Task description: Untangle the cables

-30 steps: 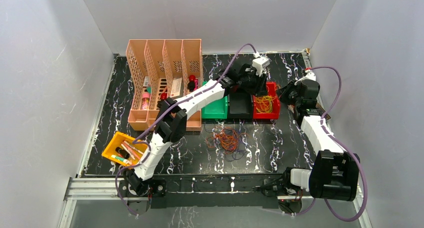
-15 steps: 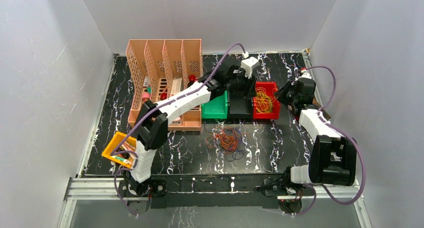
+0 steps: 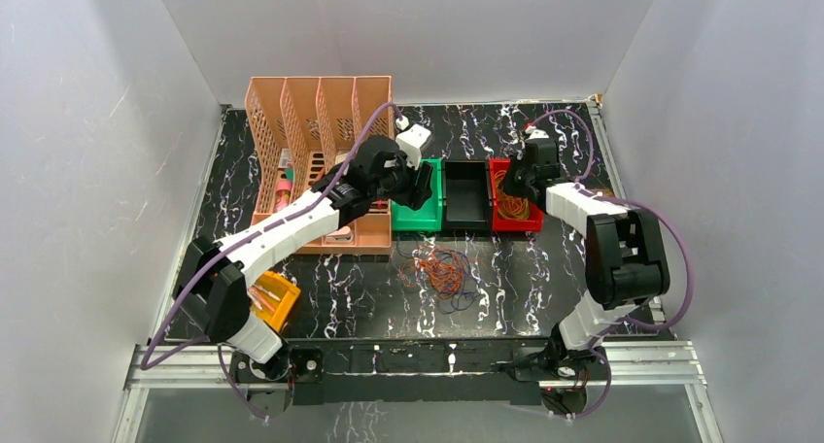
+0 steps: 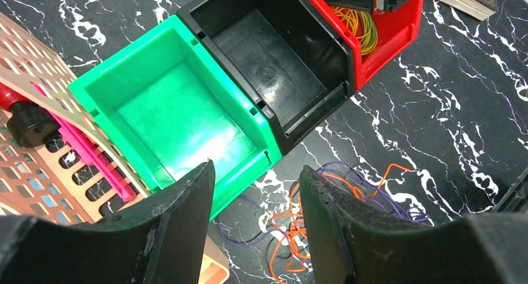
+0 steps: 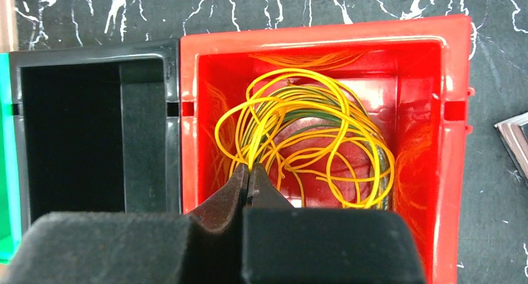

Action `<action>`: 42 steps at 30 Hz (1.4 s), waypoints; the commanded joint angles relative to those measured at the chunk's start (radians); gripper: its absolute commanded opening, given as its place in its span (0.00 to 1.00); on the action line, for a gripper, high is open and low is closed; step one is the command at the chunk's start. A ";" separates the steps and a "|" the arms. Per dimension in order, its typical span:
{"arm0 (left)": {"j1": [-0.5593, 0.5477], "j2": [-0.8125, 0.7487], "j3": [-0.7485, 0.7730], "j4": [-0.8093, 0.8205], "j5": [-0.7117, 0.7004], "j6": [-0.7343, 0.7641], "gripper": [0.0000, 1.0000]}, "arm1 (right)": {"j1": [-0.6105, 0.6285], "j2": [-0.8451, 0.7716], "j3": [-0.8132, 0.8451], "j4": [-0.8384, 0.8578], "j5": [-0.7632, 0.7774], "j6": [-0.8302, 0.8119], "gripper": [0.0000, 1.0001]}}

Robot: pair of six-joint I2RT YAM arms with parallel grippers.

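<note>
While over red bin [image 5: 324,38], right end effector [image 5: 249,170] closed, perhaps on cables [image 5: 324,109].

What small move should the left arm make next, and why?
Probably lower the left gripper toward the cable tangle in front of the green bin: its jaws stand apart and empty, and the orange and purple loops lie knotted together.

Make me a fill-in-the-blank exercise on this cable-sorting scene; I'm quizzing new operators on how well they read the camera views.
1. The yellow cables lie in the bin coloured ___.
2. The middle bin of the three is coloured ___.
3. The left gripper, holding nothing, is ___.
4. The right gripper, over the yellow cables, is ___.
Missing words: red; black; open; shut.
</note>
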 commanded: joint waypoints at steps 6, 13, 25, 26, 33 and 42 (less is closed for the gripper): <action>0.001 -0.056 -0.039 0.028 -0.039 0.022 0.52 | 0.010 0.087 0.063 -0.019 0.047 -0.047 0.00; 0.001 -0.058 -0.046 0.024 -0.053 0.028 0.53 | 0.010 0.085 0.050 -0.017 0.051 -0.047 0.01; 0.001 -0.049 -0.047 0.019 -0.074 0.034 0.54 | 0.010 -0.081 0.042 -0.029 0.058 -0.038 0.29; 0.001 -0.047 -0.046 0.018 -0.077 0.035 0.54 | 0.009 -0.093 0.042 -0.033 0.063 -0.039 0.31; 0.001 -0.044 -0.042 0.009 -0.081 0.037 0.54 | 0.010 -0.146 0.041 -0.075 0.119 -0.059 0.47; 0.001 -0.030 -0.034 0.003 -0.078 0.038 0.55 | 0.010 -0.201 0.043 -0.110 0.174 -0.082 0.58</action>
